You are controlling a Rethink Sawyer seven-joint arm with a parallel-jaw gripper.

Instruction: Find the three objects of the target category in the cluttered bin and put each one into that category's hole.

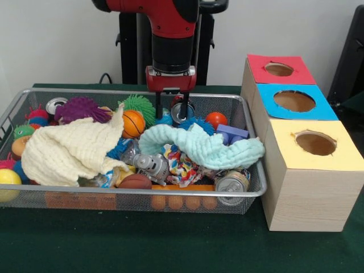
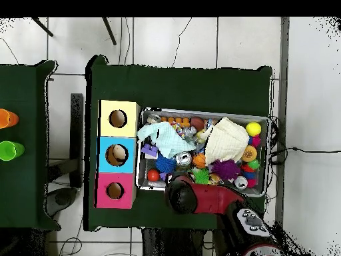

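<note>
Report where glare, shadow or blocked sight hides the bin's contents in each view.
Front view: even light, no glare; the pale yellow cloth and mint cloth cover items in the bin. Overhead view: the arm hides the gripper and the bin's near edge.

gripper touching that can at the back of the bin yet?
Cannot tell. In the front view the gripper fingertips overlap the can in the bin; overhead, the arm hides the gripper.

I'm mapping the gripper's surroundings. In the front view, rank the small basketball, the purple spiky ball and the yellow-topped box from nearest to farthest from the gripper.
Measured from the gripper:
1. Small basketball, just to its picture-left in the bin.
2. Purple spiky ball, further picture-left, near the bin's back.
3. Yellow-topped box, outside the bin at picture-right, closest to the camera.
</note>
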